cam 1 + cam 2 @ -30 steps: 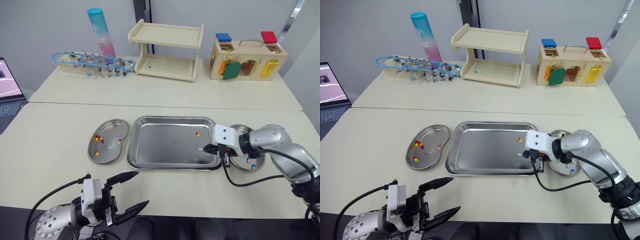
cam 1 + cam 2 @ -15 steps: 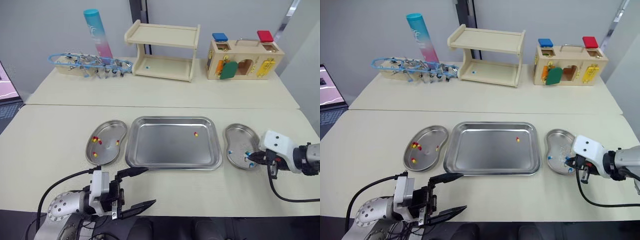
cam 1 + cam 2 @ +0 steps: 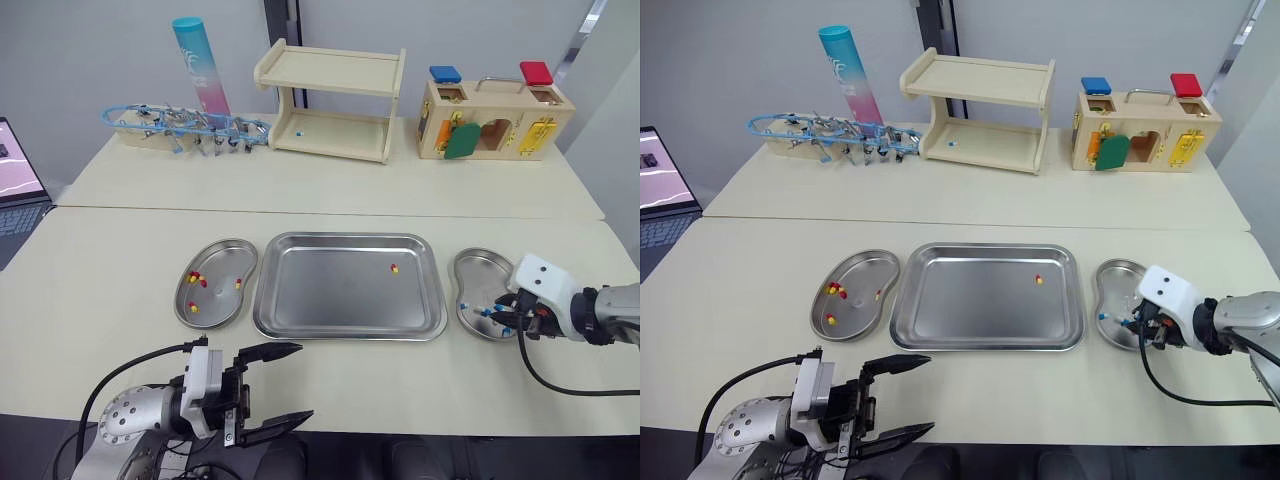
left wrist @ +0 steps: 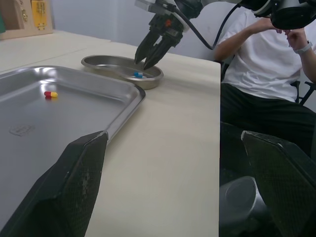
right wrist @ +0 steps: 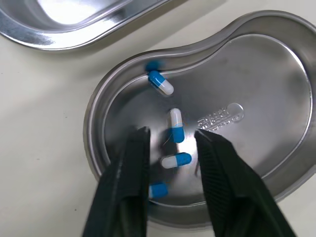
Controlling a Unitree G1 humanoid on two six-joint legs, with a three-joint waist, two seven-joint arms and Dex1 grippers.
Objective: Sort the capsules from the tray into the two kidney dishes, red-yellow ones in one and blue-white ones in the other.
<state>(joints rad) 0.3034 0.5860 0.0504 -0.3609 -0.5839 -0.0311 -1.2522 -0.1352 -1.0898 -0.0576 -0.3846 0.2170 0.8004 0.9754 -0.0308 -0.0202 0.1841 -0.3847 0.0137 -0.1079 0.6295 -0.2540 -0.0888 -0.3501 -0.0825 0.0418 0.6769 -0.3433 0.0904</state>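
Note:
The steel tray [image 3: 300, 300] holds one red-yellow capsule [image 3: 394, 268] near its far right corner. The left kidney dish [image 3: 222, 255] holds several red-yellow capsules [image 3: 197, 281]. In the right kidney dish [image 3: 470, 270] lie several blue-white capsules [image 5: 176, 126]. My right gripper [image 5: 172, 133] hovers just over that dish, open, its fingers [image 5: 129, 182] empty. My left gripper [image 3: 303, 381] stands open and empty near the table's front edge, in front of the tray's left corner.
At the back of the table stand a wooden shelf [image 3: 335, 100], a wooden latch box [image 3: 495, 120], a blue-pink tube [image 3: 200, 65] and a rack of clips [image 3: 185, 128]. A laptop [image 3: 18, 180] sits at far left. A person [image 4: 256, 74] sits beyond the table's right end.
My right gripper went from the tray's right edge, a blue-white capsule at its tip, rightward over the right dish and now stands open. The left gripper stayed open and low.

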